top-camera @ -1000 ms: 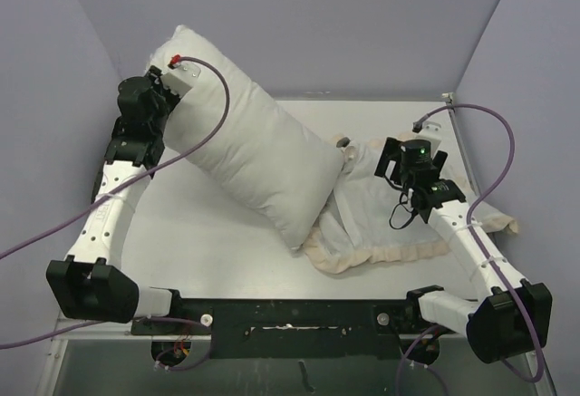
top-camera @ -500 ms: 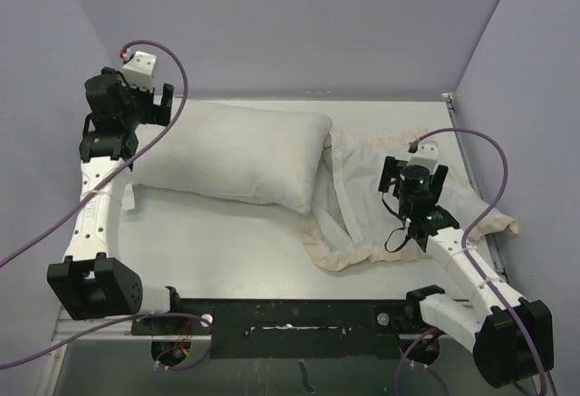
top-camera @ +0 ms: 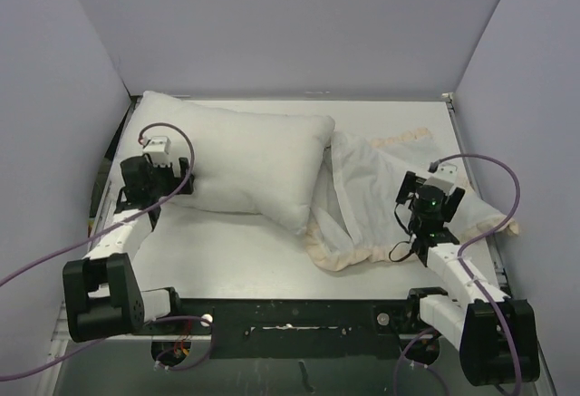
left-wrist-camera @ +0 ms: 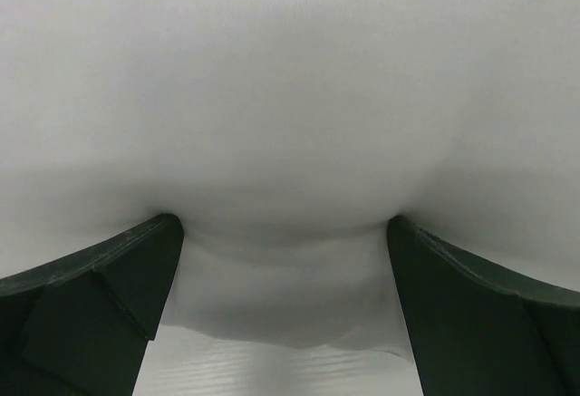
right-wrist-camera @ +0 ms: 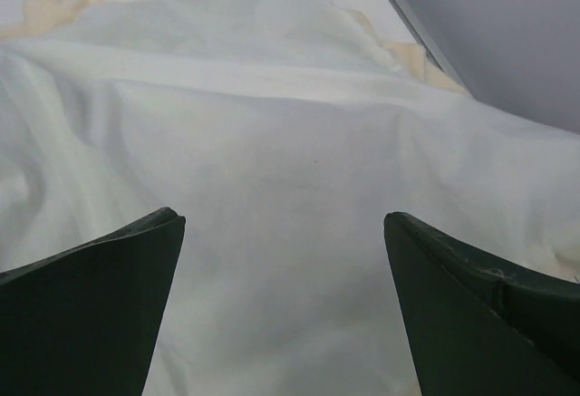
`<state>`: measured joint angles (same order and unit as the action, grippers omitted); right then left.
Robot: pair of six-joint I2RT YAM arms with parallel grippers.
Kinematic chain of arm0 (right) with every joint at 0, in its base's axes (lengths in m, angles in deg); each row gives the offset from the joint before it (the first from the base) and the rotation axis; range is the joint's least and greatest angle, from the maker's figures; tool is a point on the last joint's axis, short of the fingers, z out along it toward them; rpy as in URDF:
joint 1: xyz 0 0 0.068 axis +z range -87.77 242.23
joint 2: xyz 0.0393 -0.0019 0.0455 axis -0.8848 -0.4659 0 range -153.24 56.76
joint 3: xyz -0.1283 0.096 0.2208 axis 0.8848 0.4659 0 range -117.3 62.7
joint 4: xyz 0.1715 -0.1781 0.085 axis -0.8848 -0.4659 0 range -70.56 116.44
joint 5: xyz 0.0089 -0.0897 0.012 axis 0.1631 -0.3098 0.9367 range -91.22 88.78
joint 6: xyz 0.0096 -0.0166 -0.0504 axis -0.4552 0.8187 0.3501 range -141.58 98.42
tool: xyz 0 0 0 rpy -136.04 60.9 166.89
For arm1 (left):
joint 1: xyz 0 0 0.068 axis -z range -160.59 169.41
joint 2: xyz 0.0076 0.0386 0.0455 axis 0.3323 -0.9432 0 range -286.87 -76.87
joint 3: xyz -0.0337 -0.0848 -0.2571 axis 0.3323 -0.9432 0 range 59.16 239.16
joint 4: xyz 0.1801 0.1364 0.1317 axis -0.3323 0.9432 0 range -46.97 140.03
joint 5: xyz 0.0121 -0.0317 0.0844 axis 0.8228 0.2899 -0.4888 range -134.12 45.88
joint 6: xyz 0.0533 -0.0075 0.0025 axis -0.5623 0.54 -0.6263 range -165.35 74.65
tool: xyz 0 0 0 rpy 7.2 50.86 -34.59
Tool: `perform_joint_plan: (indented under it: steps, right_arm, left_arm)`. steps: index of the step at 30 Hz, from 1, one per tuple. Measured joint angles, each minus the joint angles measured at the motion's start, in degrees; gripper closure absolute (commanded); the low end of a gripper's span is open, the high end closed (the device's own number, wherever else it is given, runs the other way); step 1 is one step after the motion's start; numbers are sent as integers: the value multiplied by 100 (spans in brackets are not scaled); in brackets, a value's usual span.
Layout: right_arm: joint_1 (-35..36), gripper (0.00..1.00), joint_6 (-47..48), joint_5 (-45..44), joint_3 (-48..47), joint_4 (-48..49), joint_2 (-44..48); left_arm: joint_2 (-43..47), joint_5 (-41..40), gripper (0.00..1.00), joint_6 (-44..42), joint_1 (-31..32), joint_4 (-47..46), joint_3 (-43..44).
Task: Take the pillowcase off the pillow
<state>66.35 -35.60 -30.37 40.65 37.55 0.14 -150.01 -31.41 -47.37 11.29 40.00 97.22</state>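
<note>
Two arms bolted at the near edge of the table (top-camera: 227,251), one to each side of the pillow (top-camera: 249,151). Left gripper (top-camera: 178,184) at the pillow's near-left flank, fingers (left-wrist-camera: 109,278) spread wide, nothing pinched; white bulge filling the wrist view just ahead of the tips, touching or a hair short, cannot tell which. Right gripper (right-wrist-camera: 283,224) right of the pillow, low over the pillowcase (top-camera: 372,192), fingers likewise apart and holding nothing.

Pillow lying flat and bare, out of its cover, long side across the table, left end toward the far-left corner. Pillowcase crumpled just right of the pillow, white face up, one fold lying against the pillow's right corner. Peach-beige frill (top-camera: 358,258) along the cover's near edge and again at its far edge. Lilac back wall (top-camera: 290,33) beyond the pillow.
</note>
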Motion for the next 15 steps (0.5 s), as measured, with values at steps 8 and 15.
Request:
perform_joint_plan:
  steps: [8,15]
  right_arm:
    - [-203,2,269,111,1104,1823,-203]
    - [-461,2,354,365,1480,3495,-1482]
  left_arm:
    - [-186,2,2,350,0,-3980,-1880]
    - [-1718,-142,2,444,94,-7501,-2844]
